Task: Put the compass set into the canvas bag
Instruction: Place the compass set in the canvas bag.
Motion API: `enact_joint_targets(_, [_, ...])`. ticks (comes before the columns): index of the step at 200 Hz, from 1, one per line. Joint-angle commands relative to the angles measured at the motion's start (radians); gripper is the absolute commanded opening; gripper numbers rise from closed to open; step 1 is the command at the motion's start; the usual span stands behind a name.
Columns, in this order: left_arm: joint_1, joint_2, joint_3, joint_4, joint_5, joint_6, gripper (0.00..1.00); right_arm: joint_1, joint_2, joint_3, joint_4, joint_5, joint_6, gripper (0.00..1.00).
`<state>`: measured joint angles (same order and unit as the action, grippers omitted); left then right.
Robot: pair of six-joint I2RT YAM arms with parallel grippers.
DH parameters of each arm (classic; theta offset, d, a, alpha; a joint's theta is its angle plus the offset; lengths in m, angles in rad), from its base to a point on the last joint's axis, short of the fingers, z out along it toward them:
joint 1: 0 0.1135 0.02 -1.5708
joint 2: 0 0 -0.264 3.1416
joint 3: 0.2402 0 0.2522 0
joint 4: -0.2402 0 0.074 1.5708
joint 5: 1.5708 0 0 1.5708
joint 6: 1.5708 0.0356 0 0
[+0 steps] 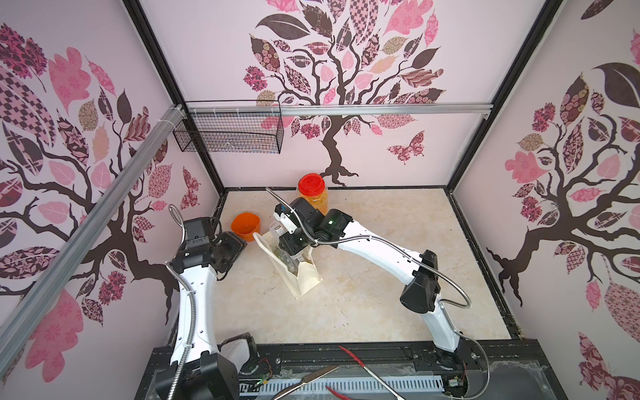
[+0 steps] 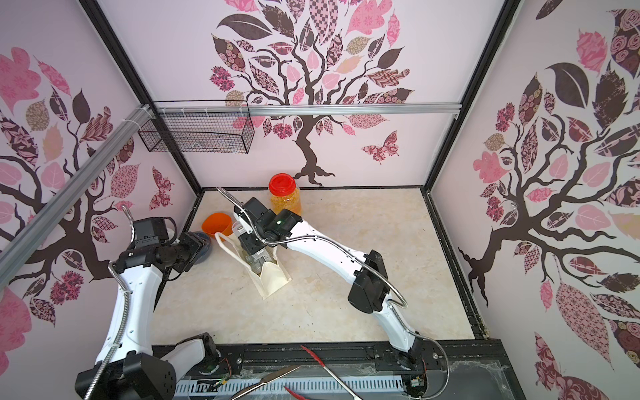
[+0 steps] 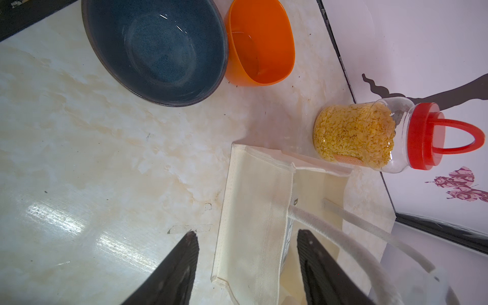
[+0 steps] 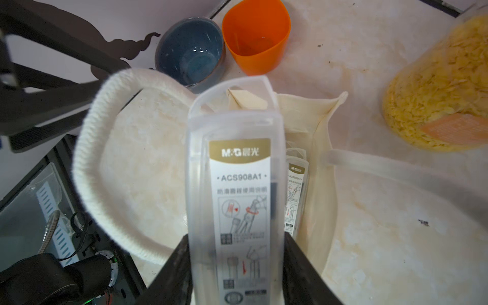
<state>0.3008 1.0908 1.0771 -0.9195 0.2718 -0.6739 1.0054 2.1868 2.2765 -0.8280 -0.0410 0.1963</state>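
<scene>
So the compass set (image 4: 235, 184) (clear plastic case, M&G label) is pinched at its near end by the right gripper (image 4: 236, 240), jaws closed snug against both long sides. It's hanging right over the open mouth of the canvas bag (image 4: 322, 148); can't tell if the far tip is below the rim. A second identical case (image 4: 295, 195) sits down inside the bag. The bag stands upright left of the middle of the marble-look tabletop (image 1: 381, 294), with one thick white loop handle (image 4: 87, 169) flopped out to the side. The left gripper (image 3: 247, 235) is just beside the bag, jaws spread wide, nothing in them. Further out, near the back-left corner, an orange cup (image 1: 246, 227) sits just beside a blue bowl (image 3: 155, 50), and a red-lidded jar (image 1: 312, 194) of yellow flakes stands near the back wall.
</scene>
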Motion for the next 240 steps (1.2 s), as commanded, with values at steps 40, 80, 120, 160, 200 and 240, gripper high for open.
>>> enact_joint_targets(40, [0.004, -0.016, -0.04, 0.024, 0.008, 0.01, 0.64, -0.005, 0.14, 0.038, -0.022, 0.023, 0.006, 0.43])
enact_joint_targets(80, [0.004, -0.018, -0.046, 0.027, 0.009, 0.012, 0.63, -0.005, 0.186, 0.071, -0.046, 0.01, 0.001, 0.43])
enact_joint_targets(120, [0.004, -0.019, -0.06, 0.036, 0.021, 0.01, 0.63, -0.005, 0.194, 0.069, -0.06, 0.006, 0.009, 0.5])
enact_joint_targets(160, [0.004, -0.02, -0.059, 0.034, 0.027, 0.034, 0.63, -0.005, 0.174, 0.094, -0.09, 0.033, 0.015, 0.69])
enact_joint_targets(200, [0.004, -0.006, -0.041, 0.016, -0.008, 0.044, 0.63, -0.005, 0.088, 0.152, -0.107, 0.064, -0.011, 0.79])
enact_joint_targets(240, [0.004, -0.006, -0.05, -0.012, -0.113, 0.038, 0.63, -0.007, -0.096, 0.15, -0.017, 0.097, -0.075, 0.81])
